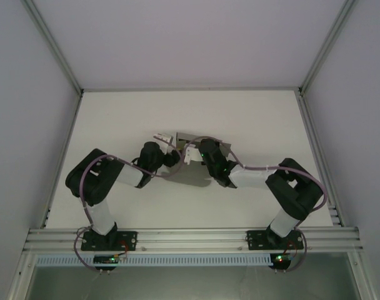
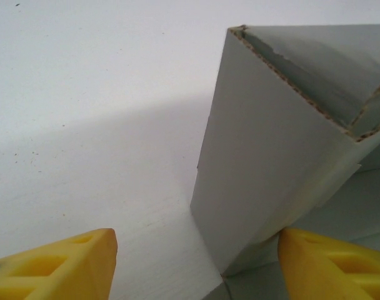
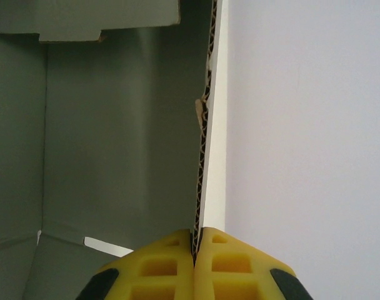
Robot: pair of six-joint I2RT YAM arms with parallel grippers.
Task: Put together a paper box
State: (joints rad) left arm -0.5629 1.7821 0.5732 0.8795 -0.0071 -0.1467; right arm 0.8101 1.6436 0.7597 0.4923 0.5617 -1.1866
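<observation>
1. The table (image 1: 146, 119) is a plain, matt white surface. Up close it shows a few faint dark specks, and a soft shadow lies beside the box.
2. Pale walls (image 1: 27, 94) close the table in on the left, right and far sides, with metal posts (image 1: 55, 47) running up the far corners.
3. A ribbed metal rail (image 1: 190, 239) runs along the near edge, and both arm bases are bolted to it.
4. The paper box (image 1: 184, 139) sits near the middle of the table, between the ends of the two arms. It is partly folded: grey walls stand up and a raw corrugated edge shows along the top.
5. The left gripper (image 2: 196, 244) is spread wide. Its yellow fingers (image 2: 59, 265) sit on either side of an upright corner of the box, and it grips nothing.
6. The right gripper (image 3: 195, 240) has its yellow fingers pressed together on the edge of a box wall, pinching the cardboard. The grey inside of the box lies to one side and bare white table to the other.
</observation>
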